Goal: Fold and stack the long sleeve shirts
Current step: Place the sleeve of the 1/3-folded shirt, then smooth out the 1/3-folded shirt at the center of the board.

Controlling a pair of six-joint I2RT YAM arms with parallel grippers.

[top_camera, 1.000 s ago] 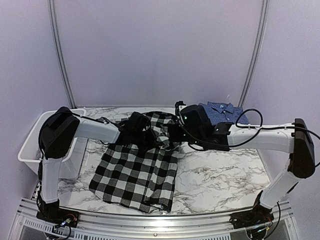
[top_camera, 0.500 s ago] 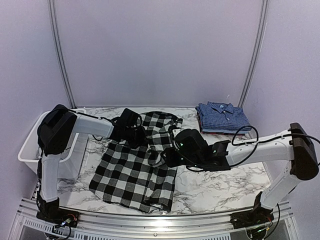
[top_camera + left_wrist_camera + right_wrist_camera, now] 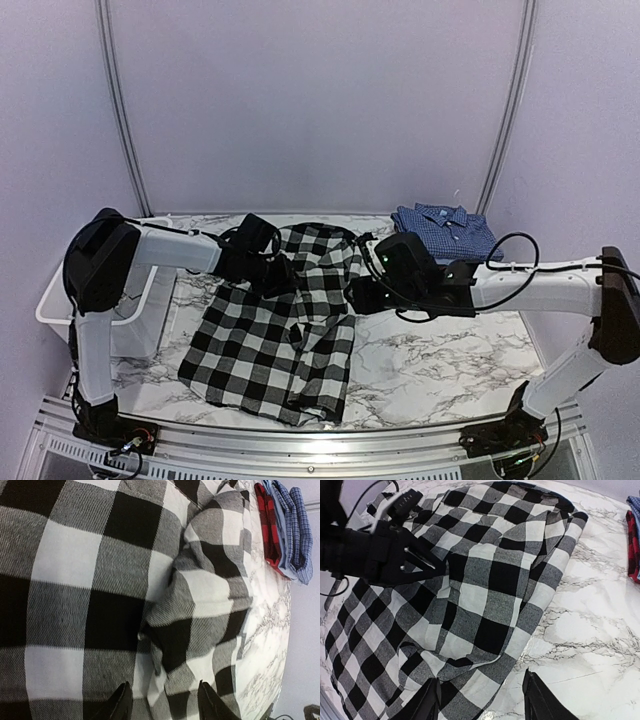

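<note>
The black-and-white check shirt (image 3: pixel 262 345) lies spread on the marble table, its upper part doubled over into a rumpled fold (image 3: pixel 495 580). My left gripper (image 3: pixel 274 276) hovers over that fold with its jaws open and only cloth below them (image 3: pixel 164 703). Over the fold's right edge my right gripper (image 3: pixel 356 296) stands open too, with nothing between its fingers (image 3: pixel 481 700). The blue checked shirt (image 3: pixel 446 232) rests folded at the back right, on top of a red checked cloth (image 3: pixel 267 527).
A white plastic bin (image 3: pixel 58 292) stands at the table's left edge, beside the left arm. Bare marble (image 3: pixel 450 360) stretches between the check shirt and the right arm's base. The table's metal front rail (image 3: pixel 300 432) runs along the near edge.
Both grippers were shut on the check shirt and have opened, letting the cloth drop into a fold. The right gripper swung down toward the front, then back a little to the right.
</note>
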